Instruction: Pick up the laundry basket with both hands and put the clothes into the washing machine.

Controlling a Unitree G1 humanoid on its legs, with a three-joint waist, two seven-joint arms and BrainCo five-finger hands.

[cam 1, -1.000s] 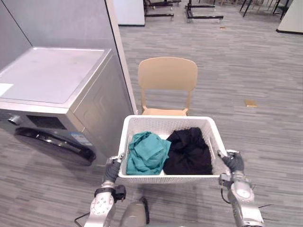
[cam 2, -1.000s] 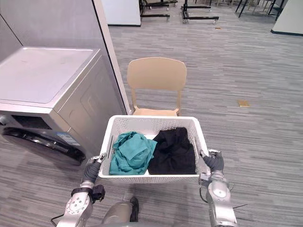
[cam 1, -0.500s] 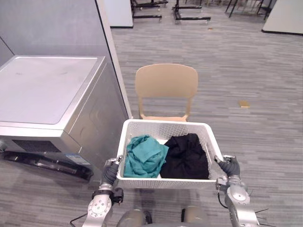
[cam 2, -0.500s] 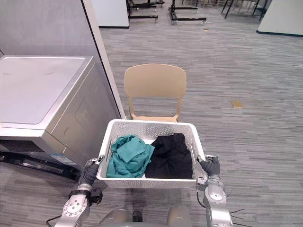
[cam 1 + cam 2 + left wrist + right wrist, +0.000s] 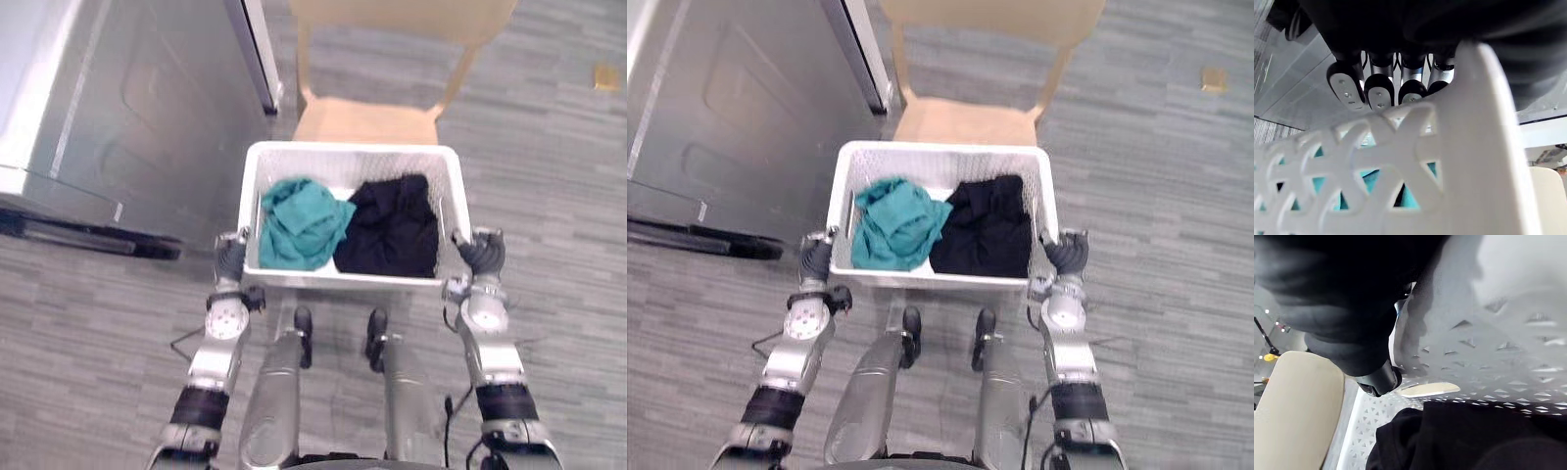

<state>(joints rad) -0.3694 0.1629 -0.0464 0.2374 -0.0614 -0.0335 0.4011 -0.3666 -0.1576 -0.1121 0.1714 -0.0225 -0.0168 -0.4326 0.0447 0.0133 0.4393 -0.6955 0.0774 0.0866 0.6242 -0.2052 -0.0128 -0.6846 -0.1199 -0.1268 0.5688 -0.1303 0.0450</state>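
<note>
I hold the white laundry basket (image 5: 343, 280) lifted, left hand (image 5: 229, 260) curled over its 9 o'clock rim, right hand (image 5: 480, 255) clasping its 3 o'clock side. A teal garment (image 5: 299, 223) and a black garment (image 5: 392, 230) lie inside; the washing machine (image 5: 127, 117) at 10 o'clock is yet to be loaded.

A grey floor (image 5: 568, 176) of narrow plank-like strips is seen on all sides. At 10 o'clock a silver-grey washing machine (image 5: 147, 108) is stood on it, with its dark door (image 5: 88, 238) seen low at 9 o'clock. At 12 o'clock a beige chair (image 5: 367, 119) is set on the floor near the machine — a white-edged panel (image 5: 257, 49) is placed between the two. At 2 o'clock a small tan piece (image 5: 605, 76) is laid flat, well apart from the chair.
</note>
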